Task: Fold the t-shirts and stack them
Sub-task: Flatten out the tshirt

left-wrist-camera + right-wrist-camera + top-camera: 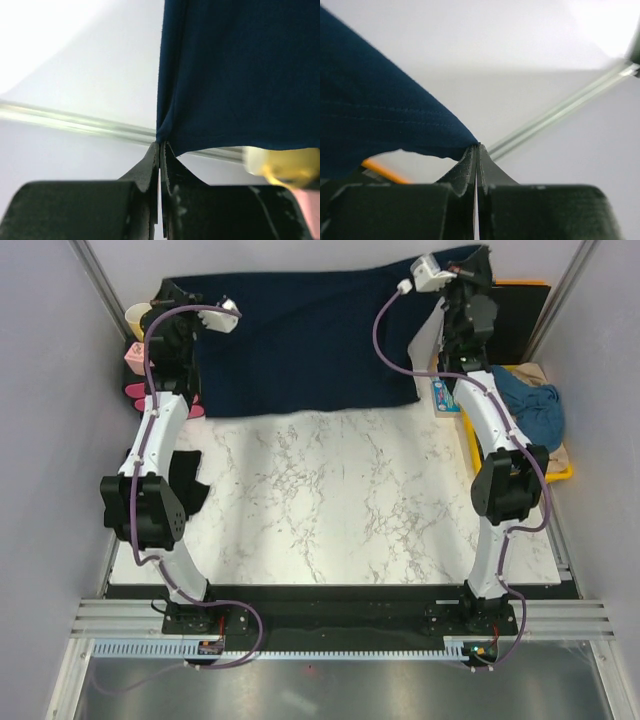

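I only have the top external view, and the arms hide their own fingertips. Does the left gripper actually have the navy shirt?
Observer: Yes. The left wrist view shows the left gripper shut on a corner of the navy t-shirt.
Operator: And the right one?
Observer: The right gripper is shut on another corner, and the cloth runs off to the left of its view.
Operator: How deep are the bites?
Observer: Shallow on both sides. Only the very tip of each corner is pinched.
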